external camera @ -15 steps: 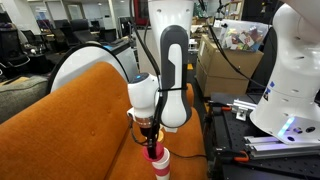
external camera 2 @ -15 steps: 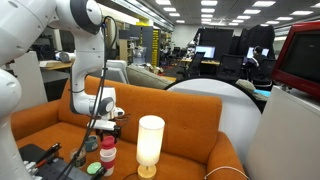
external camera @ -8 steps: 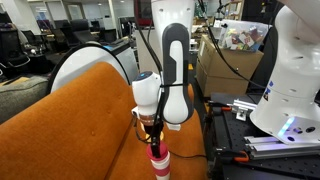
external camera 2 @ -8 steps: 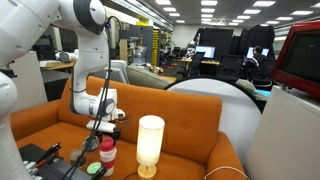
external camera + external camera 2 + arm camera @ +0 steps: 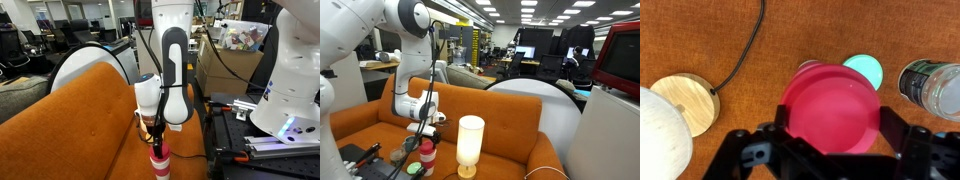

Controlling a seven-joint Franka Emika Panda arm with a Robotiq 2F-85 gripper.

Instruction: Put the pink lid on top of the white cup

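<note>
Arm (image 5: 175, 70) shifted slightly; fingers (image 5: 892, 130) clamp pink lid (image 5: 830, 112) above orange sofa (image 5: 70, 120), open-plan lab (image 5: 525, 45) behind.

No text, number or brand can be read in any view. In the wrist view the pink lid (image 5: 830, 110) has a plain top and the bottle (image 5: 933, 90) is too blurred. In an exterior view, the distant screens (image 5: 525, 52) are too small to read.
</note>
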